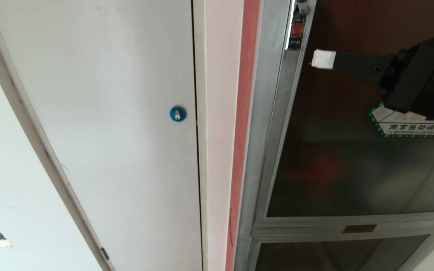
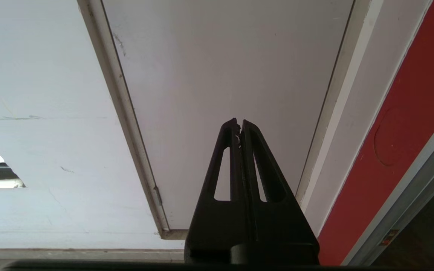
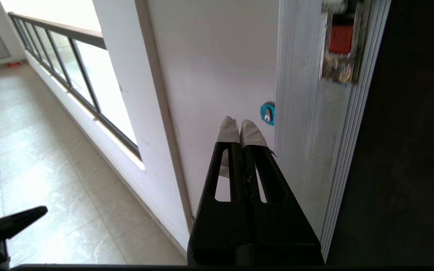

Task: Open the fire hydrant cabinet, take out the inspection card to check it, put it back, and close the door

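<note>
The right gripper (image 1: 322, 59), its white-taped jaws pressed together and holding nothing, hangs before the dark tinted glass door (image 1: 352, 169) of the silver aluminium-framed fire hydrant cabinet (image 1: 266, 113). The small red latch (image 1: 297, 29) lies just left of and above the tips, on the door's left stile, which runs vertically. The left gripper (image 2: 239, 126), also closed and empty, is parked by the plain white door (image 1: 107, 113).
</note>
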Motion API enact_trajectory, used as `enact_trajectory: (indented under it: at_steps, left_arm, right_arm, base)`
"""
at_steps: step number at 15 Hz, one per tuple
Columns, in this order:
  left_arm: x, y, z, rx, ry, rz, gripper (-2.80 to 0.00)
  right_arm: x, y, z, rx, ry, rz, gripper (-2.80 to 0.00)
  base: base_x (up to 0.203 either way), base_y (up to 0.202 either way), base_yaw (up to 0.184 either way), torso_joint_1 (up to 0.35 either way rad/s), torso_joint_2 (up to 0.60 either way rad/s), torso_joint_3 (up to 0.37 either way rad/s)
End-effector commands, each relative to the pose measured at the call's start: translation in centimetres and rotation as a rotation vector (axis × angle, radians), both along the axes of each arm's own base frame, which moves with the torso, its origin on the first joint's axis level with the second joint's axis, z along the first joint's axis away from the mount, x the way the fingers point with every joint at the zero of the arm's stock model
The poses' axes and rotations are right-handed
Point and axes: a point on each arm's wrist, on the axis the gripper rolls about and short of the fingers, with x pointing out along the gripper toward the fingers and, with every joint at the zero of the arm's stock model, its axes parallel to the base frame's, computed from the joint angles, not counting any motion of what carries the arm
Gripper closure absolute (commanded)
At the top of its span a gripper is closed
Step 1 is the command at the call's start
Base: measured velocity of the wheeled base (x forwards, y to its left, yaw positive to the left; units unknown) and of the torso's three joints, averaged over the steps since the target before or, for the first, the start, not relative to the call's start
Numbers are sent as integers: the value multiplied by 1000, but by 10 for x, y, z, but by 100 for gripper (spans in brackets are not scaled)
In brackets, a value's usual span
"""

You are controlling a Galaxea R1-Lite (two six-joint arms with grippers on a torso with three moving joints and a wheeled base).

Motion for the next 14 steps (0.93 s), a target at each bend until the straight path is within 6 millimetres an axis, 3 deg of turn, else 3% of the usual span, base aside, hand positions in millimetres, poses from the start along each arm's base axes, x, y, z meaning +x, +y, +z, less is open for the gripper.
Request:
enact_trajectory:
  at_steps: [1,7,14]
  left_arm:
    - [1,0,-3,0,11,0,0]
    - [1,0,-3,0,12,0,0]
    - [1,0,-3,0,11,0,0]
  right_arm:
    - [9,5,14,19,-31,-4,0]
    - [19,8,47,60,-86,-51,0]
    - [49,1,52,52,-78,-138,0]
  base:
    - [0,0,0,0,0,0]
    - [0,0,0,0,0,0]
    - [0,0,0,0,0,0]
